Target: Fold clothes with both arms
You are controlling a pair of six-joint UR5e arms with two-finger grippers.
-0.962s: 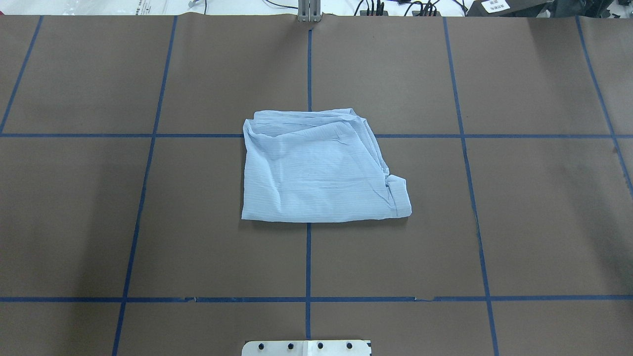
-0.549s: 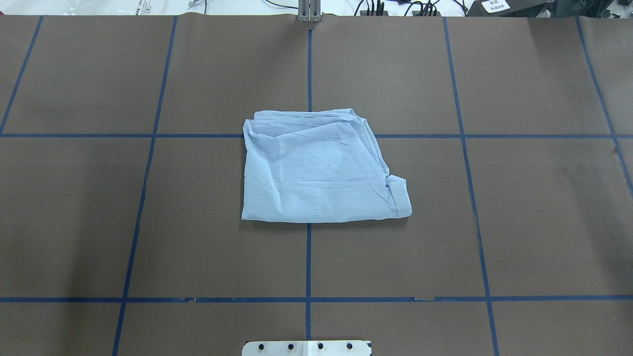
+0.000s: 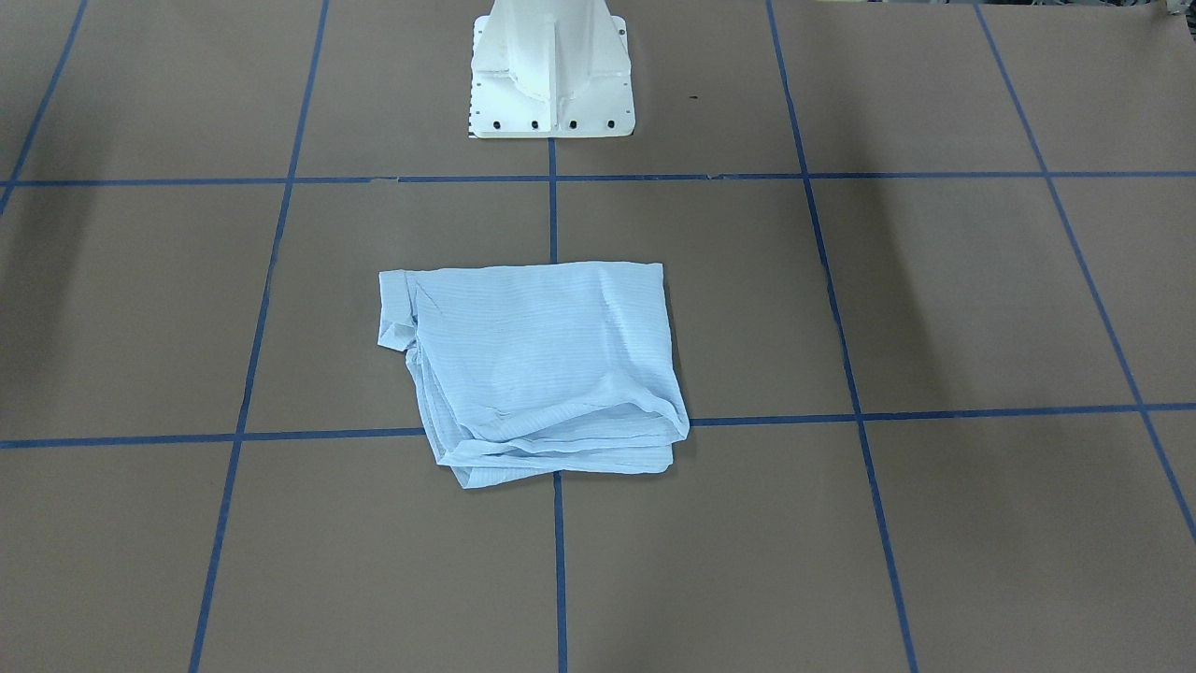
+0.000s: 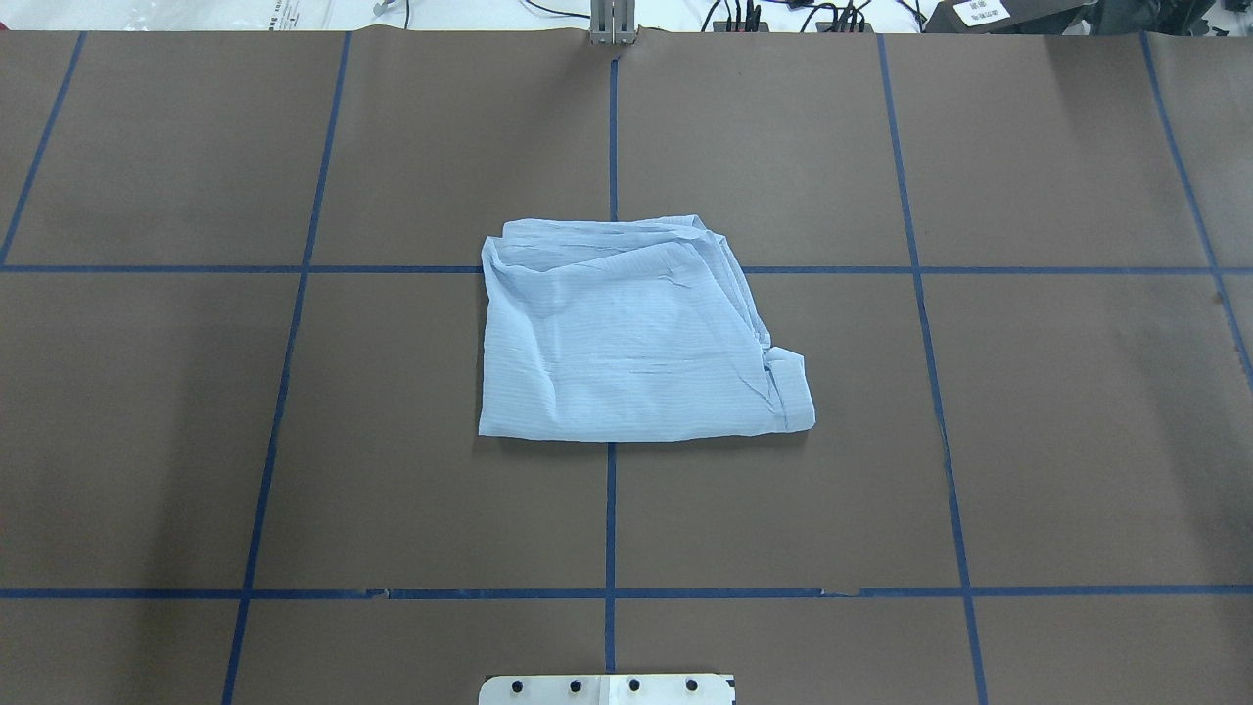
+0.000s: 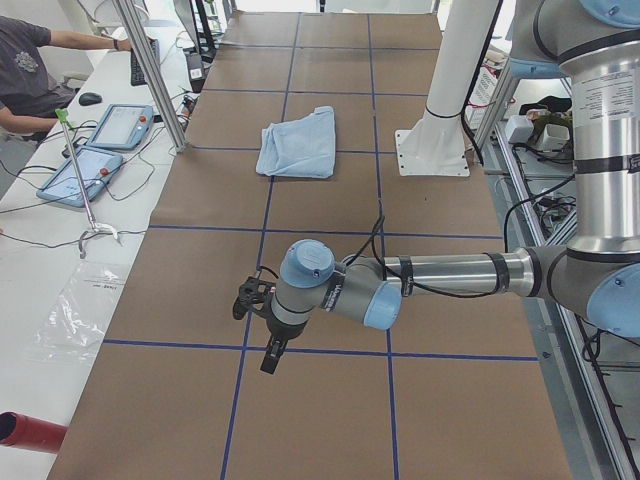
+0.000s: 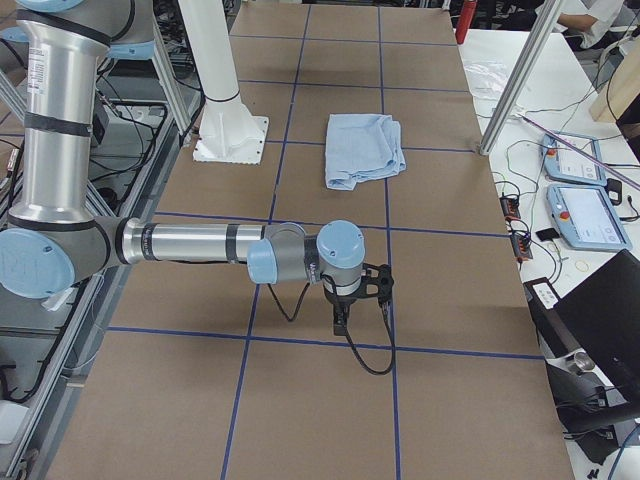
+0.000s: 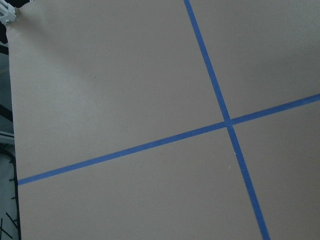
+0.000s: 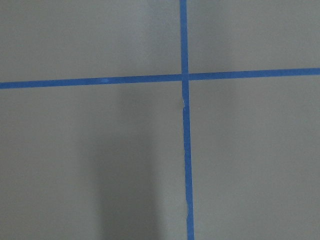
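— Whereabouts of the shirt?
— Middle of the brown table, folded to a rough rectangle, longer from left end to right end, away from every edge.
— And reach?
— Hovering well apart: left gripper toward the left end, right gripper toward the right end, neither plainly nearer. Both wide open.
— Surroundings?
— Blue tape grid underfoot, operators' desks along the far edge.
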